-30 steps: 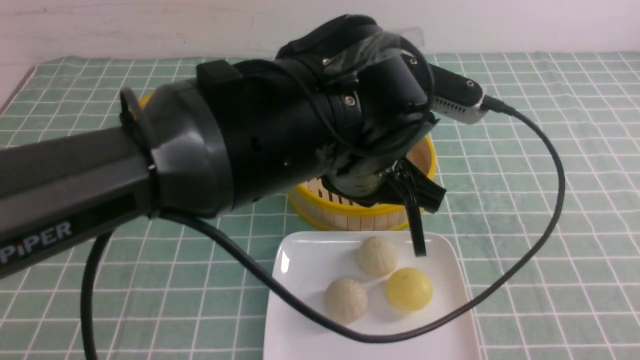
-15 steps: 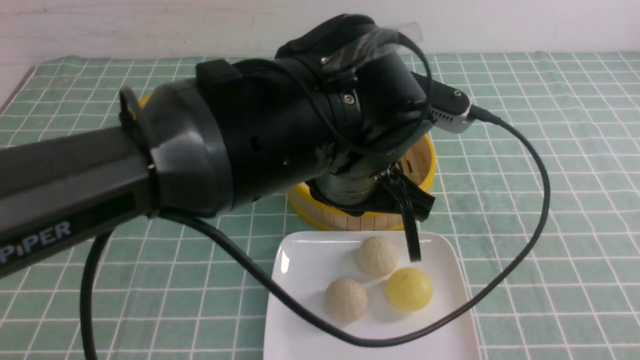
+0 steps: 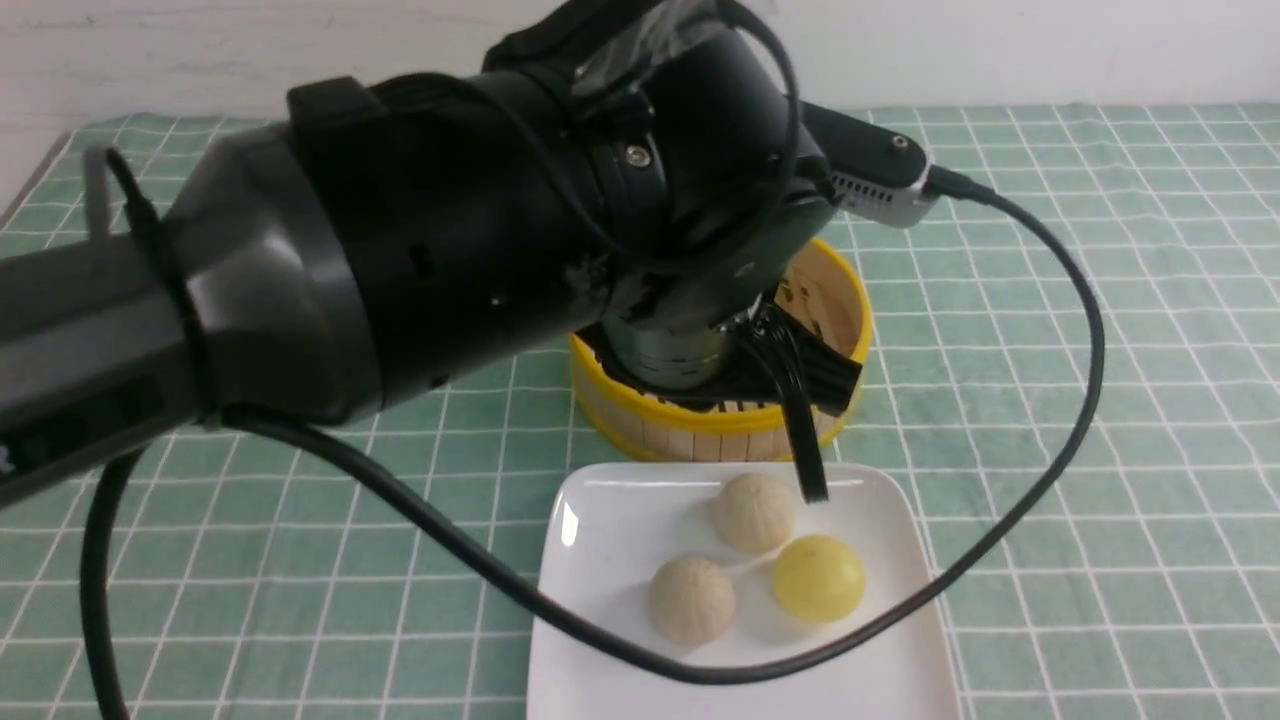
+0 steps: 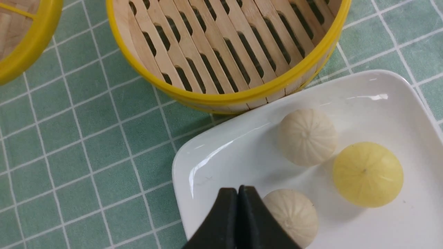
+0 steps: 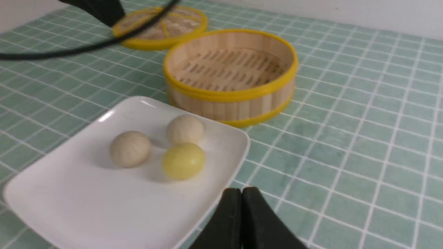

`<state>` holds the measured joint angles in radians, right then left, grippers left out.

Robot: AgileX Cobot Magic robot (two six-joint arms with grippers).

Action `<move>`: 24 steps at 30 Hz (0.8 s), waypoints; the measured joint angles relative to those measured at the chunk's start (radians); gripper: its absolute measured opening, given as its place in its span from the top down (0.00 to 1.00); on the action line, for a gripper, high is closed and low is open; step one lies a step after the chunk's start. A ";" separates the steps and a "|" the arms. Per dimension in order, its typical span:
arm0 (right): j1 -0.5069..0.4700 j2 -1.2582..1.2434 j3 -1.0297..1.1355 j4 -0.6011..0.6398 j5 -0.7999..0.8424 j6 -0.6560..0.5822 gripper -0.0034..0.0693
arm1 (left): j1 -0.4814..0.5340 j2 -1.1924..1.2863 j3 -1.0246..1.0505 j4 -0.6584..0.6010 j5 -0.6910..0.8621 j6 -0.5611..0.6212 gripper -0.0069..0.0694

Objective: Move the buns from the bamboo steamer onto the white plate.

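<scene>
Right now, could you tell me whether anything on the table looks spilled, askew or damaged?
Nothing stands out. The yellow bun and both cream buns sit on the white plate, the bamboo steamer stands upright and empty, and the lid lies flat nearby. The black cable hangs clear of the plate.

Wall: a plain off-white wall (image 3: 1050, 45), faintly smudged, runs along the far edge of the surface (image 3: 1180, 330).
Covering: a pale green cloth (image 3: 300, 560) with a grid of thin white lines lies over it.
Far left corner: a pale bare strip (image 3: 14, 165) shows past the cloth's edge.
Light: soft and even, with faint shadows on the cloth.
</scene>
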<state>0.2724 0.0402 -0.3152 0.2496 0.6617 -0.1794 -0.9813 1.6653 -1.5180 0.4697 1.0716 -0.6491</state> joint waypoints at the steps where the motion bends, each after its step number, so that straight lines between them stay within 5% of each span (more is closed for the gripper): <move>1: -0.025 -0.013 0.027 -0.008 -0.012 0.000 0.93 | 0.000 0.000 0.000 0.000 0.000 0.007 0.90; 9: -0.260 -0.050 0.211 -0.233 -0.069 0.000 0.93 | 0.000 -0.002 0.000 0.004 0.027 0.064 0.90; 24: -0.291 -0.050 0.324 -0.411 -0.253 0.000 0.90 | 0.000 -0.396 0.000 0.142 0.129 0.082 0.90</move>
<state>-0.0184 -0.0101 0.0089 -0.1617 0.4092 -0.1794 -0.9813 1.2695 -1.5180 0.6112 1.2006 -0.5673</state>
